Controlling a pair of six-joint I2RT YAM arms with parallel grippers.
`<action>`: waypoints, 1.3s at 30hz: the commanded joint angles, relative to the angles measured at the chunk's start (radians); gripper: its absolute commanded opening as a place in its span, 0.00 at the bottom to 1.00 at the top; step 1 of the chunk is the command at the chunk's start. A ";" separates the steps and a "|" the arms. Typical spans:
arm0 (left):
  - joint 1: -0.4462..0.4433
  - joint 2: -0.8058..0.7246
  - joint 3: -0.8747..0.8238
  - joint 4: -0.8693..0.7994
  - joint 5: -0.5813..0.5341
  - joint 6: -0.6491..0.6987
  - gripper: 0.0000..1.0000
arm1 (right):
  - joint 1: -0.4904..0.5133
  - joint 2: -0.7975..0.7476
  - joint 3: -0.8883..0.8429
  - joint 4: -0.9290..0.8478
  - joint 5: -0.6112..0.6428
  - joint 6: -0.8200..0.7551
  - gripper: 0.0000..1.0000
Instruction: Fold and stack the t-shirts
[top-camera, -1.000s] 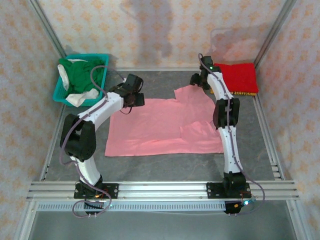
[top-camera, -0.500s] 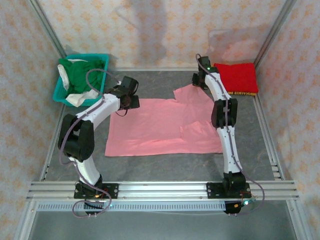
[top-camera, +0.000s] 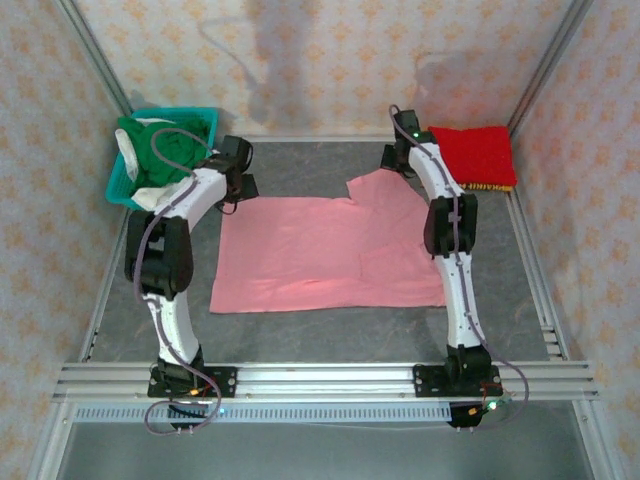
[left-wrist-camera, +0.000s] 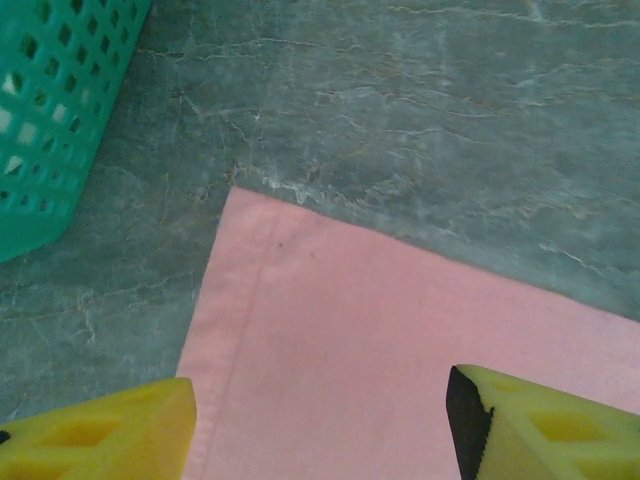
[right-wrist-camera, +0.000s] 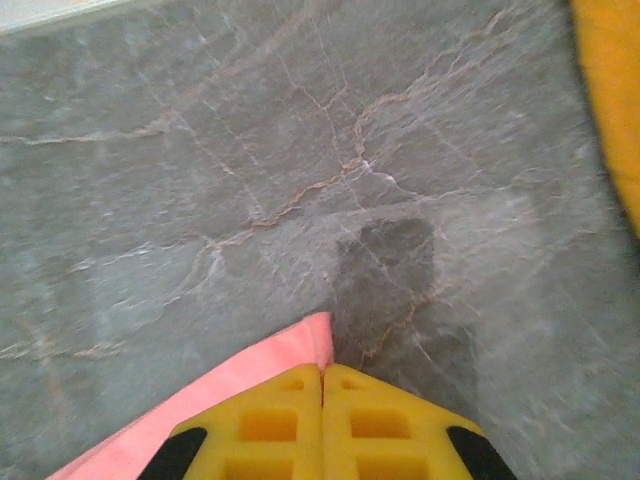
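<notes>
**Both arms at the pink shirt's far edge**

On the grey marbled table (top-camera: 300, 165), a light pink short-sleeved t-shirt (top-camera: 320, 250) lies spread flat at the centre. The right arm (top-camera: 455, 260) stretches straight to the far side, and the right gripper (right-wrist-camera: 322, 372) is pinched closed on the shirt's far right edge. The left arm (top-camera: 165, 260) bends far-left beside the teal plastic basket (top-camera: 118, 188). The left gripper (left-wrist-camera: 320, 430) hovers, jaws wide, over the shirt's far left corner.

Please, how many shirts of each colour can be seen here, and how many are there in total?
pink shirt: 1
red shirt: 1
yellow shirt: 1, only its edge shows under the red one
green shirt: 1
white shirt: 1 at least, bunched in the basket
Total: 5
</notes>
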 joint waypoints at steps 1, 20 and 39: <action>0.011 0.087 0.098 -0.105 -0.063 -0.002 0.71 | 0.005 -0.180 -0.085 0.102 0.051 -0.019 0.00; 0.060 0.353 0.371 -0.215 -0.081 -0.060 0.71 | -0.031 -0.246 -0.159 0.106 0.185 -0.032 0.00; 0.077 0.465 0.518 -0.228 -0.024 -0.039 0.67 | -0.045 -0.266 -0.219 0.127 0.115 -0.018 0.00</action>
